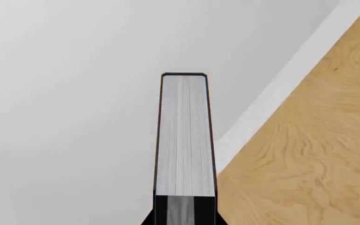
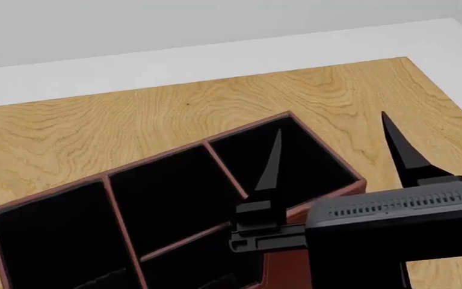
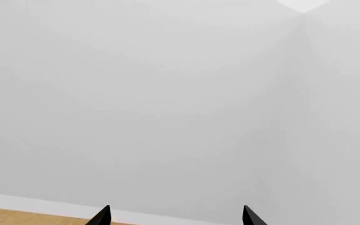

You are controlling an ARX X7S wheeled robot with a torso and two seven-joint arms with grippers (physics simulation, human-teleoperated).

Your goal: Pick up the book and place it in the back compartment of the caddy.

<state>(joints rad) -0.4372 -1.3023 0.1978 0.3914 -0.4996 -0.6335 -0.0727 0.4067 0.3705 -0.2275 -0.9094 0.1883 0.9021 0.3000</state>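
Book gripped in left jaws, themselves cropped; right jaws spread, empty, masking caddy front.

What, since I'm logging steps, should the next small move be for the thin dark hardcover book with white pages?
Probably swing the left gripper toward the red-brown wooden caddy. It seems shut on the book, which is outside the head view. The caddy's far cells look unfilled. The open right gripper hovers there.
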